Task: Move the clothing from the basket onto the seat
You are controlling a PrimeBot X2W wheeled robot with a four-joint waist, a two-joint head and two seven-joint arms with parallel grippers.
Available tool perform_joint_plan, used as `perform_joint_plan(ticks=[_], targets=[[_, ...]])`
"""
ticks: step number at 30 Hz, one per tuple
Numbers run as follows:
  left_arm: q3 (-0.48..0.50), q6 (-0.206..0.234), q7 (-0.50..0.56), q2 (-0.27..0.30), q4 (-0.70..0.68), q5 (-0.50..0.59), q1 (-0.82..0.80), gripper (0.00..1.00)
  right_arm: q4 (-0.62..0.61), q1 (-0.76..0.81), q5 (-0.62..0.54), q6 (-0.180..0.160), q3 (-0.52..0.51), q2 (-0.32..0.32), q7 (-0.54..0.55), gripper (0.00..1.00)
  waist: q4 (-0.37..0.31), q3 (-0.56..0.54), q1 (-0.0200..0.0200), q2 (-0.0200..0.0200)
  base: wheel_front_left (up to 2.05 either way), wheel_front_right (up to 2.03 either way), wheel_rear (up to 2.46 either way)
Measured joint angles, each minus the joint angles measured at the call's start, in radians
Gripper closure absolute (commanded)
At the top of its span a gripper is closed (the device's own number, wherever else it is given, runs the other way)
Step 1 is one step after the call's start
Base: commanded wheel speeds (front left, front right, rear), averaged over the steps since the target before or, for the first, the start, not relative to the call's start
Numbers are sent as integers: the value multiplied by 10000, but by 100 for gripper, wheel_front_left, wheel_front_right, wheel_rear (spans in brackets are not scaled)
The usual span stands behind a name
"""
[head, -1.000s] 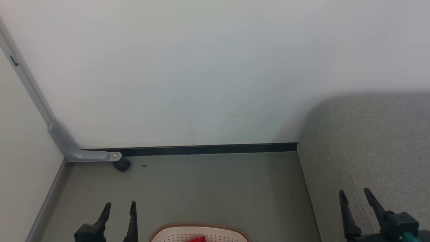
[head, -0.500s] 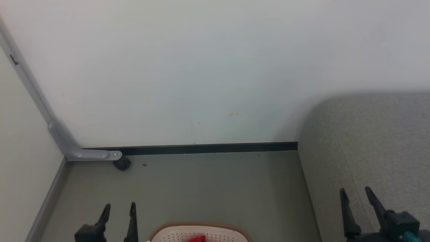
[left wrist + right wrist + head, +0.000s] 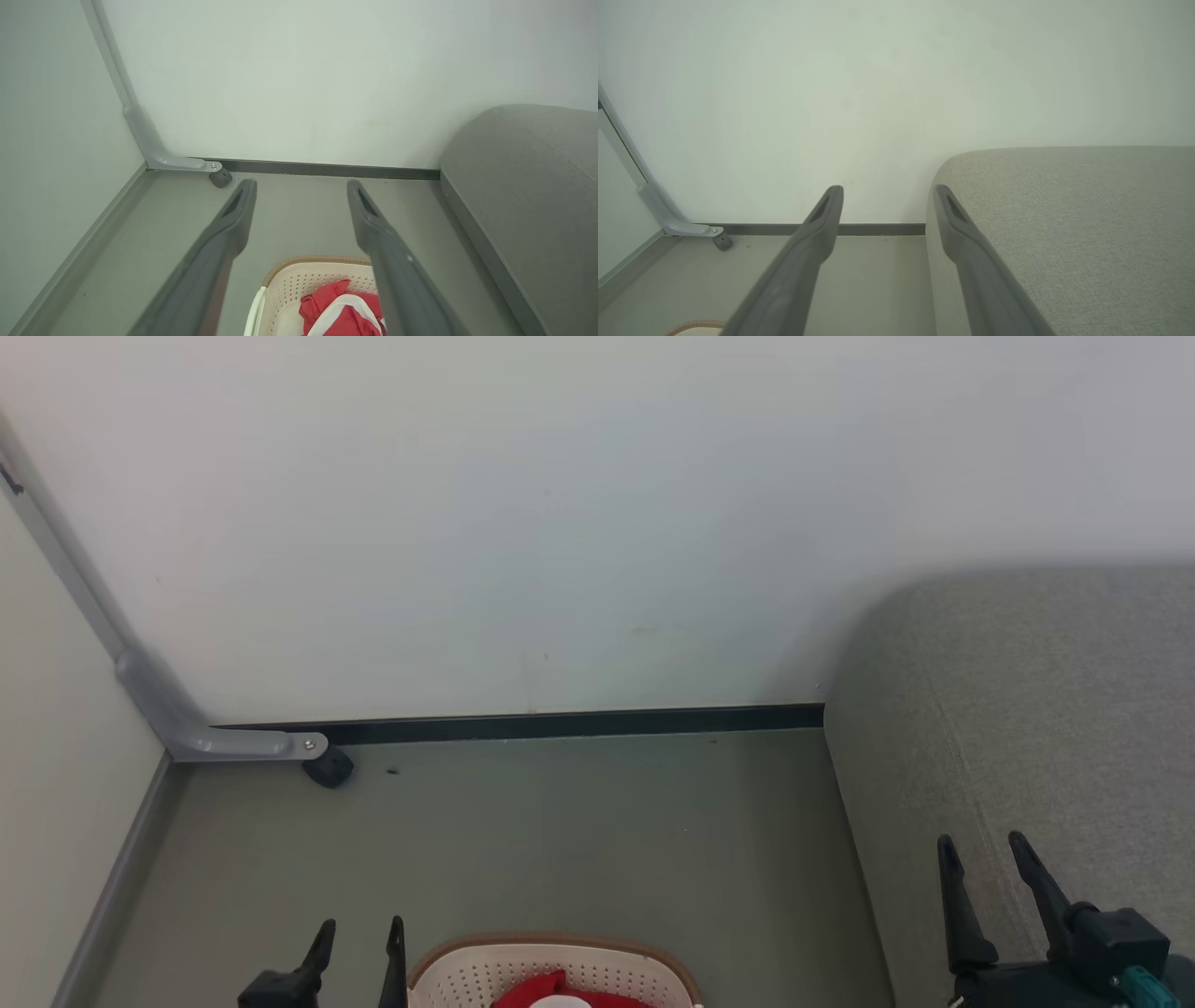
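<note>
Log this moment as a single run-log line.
stage: pre-grasp | left gripper: open, near basket | right gripper: open, near seat | clothing: in basket

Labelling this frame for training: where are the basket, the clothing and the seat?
basket [image 3: 467, 978]: head view, perforated inner wall.
clothing [image 3: 322, 305]: left wrist view, red fold.
seat [image 3: 1087, 224]: right wrist view, top surface.

Cream plastic basket [image 3: 476, 978]: smooth, perforated, 6 o'clock
Grey woven-fabric seat [image 3: 1027, 691]: matt, coarse, 3 o'clock
Red clothing [image 3: 327, 303]: soft cloth
</note>
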Motion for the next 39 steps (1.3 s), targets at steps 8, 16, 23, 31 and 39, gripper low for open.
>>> perform_joint_plan(ticks=[8, 16, 23, 31, 39], targets=[[-416, -153, 113, -213, 474, 0, -37, 0, -566, -557, -96, 84, -10, 71, -2, 0, -105, 633, 0, 0, 0, 0, 0], [-880, -332, 387, -453, 1089, 15, -810, 0, -1108, -1415, -228, 102, 0, 105, -4, 0, -296, 1518, 1, 0, 0, 0, 0], [-1354, -491, 725, -541, 1827, 88, -1626, 0, -1632, -2263, -295, 174, 40, 222, -6, 0, -575, 2507, 2, 1, 0, 0, 0], [-1396, -468, 997, -616, 2579, 15, -2343, 0, -2136, -2978, -359, 174, 73, 447, -77, 0, -890, 3575, 2, 1, 0, 0, 0], [-1559, -391, 1329, -631, 3321, -4, -3100, 0, -2677, -3657, -403, 178, 138, 598, -77, 0, -1256, 4650, 2, 2, 0, 0, 0]])
